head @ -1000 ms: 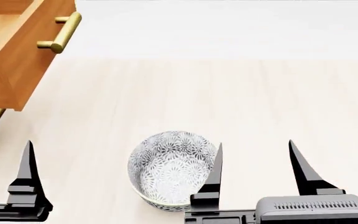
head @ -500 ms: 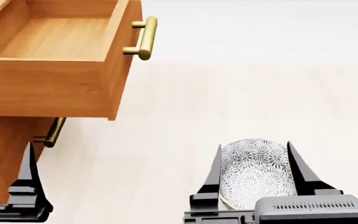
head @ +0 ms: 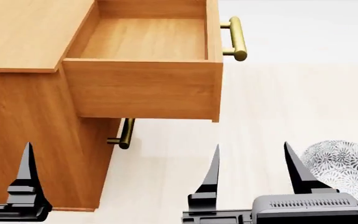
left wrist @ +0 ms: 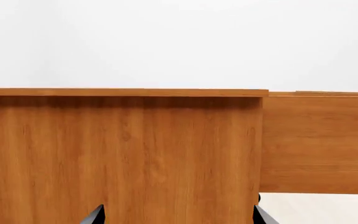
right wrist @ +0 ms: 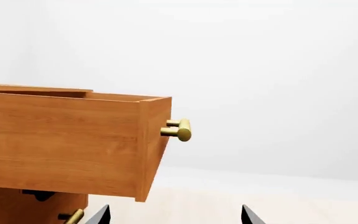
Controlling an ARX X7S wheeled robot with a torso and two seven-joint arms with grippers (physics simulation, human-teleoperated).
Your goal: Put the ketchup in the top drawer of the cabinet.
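Drawer [head: 143, 88] pulled out at upper centre of head view, interior bare; ketchup nowhere in view.

Cabinet [head: 24, 116] filling the left of the frame, lower handle [head: 124, 134] just beneath the open drawer. Right gripper [head: 252, 173] at bottom centre, prongs spread wide with nothing between, apparently free for a pickup. Left gripper [head: 24, 179] at bottom left, one prong visible there, both tips apart in wrist view. Bowl [head: 347, 164] at lower right edge.

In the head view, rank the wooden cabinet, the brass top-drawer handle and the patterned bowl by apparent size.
1. Orange-brown wooden cabinet, largest by far.
2. Grey-patterned white bowl, partly cut off by the frame.
3. Brass bar handle, smallest.
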